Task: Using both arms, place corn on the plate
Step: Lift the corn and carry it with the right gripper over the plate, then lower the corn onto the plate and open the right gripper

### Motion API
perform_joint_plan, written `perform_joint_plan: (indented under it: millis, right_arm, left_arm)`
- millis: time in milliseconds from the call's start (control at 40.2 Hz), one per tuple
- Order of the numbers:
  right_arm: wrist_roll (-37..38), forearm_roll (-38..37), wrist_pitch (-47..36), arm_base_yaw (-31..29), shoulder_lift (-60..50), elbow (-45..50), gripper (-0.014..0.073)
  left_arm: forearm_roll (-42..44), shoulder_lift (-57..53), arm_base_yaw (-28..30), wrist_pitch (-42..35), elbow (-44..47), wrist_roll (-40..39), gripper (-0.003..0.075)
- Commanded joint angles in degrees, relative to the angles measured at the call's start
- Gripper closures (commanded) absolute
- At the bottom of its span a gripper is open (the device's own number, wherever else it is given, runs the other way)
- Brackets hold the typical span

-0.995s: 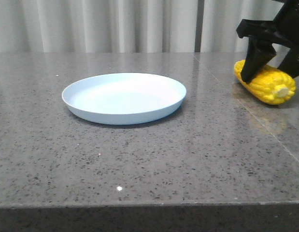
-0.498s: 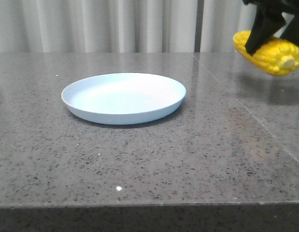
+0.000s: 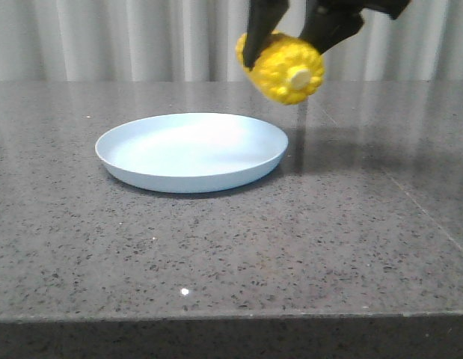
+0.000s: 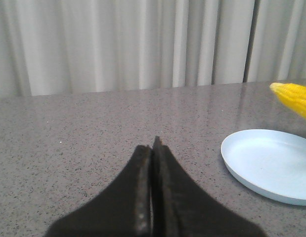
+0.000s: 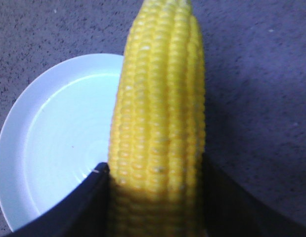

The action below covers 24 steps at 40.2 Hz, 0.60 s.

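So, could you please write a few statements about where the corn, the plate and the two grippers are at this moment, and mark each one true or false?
1. The corn is held off the table by the right gripper. True.
2. The corn already lies on the plate. False: it hangs in the air near the plate's right edge.
3. The plate has nothing on it. True.
4. The left gripper is wide open. False: its fingers are pressed together.
5. The left gripper holds the plate. False: the plate sits apart from it.
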Motion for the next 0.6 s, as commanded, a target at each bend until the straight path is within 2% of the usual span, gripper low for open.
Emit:
perform_joint_plan:
  millis: [0, 75, 199, 348, 448, 572]
  right_arm:
    - [7.97, -7.15, -0.31, 4.21, 0.66, -4.66, 0.0566]
    - [12.23, -10.65, 0.76, 6.87, 3.07, -6.46, 0.0566]
    - [17.02, -10.99, 1.11, 8.20, 6.03, -6.91, 0.0566]
    - [18.02, -10.67, 1.47, 8.28, 7.79, -6.79, 0.0562]
    - [18.02, -10.48, 1.47, 8.28, 7.85, -6.79, 0.0468]
    - [18.02, -9.31, 1.60, 8.28, 7.73, -6.79, 0.0218]
  left_arm:
    - [0.22, 0.68, -0.34, -4.56, -1.47, 0.02, 0.0741]
    - [0.22, 0.68, -0.34, -4.56, -1.47, 0.02, 0.0741]
    - [0.22, 0.68, -0.34, -4.56, -1.47, 0.02, 0.0741]
    - [0.22, 0.68, -0.34, -4.56, -1.47, 0.02, 0.0741]
    - [0.22, 0.68, -0.34, -4.56, -1.47, 0.02, 0.0741]
    - [0.22, 0.68, -0.34, -4.56, -1.47, 0.02, 0.0741]
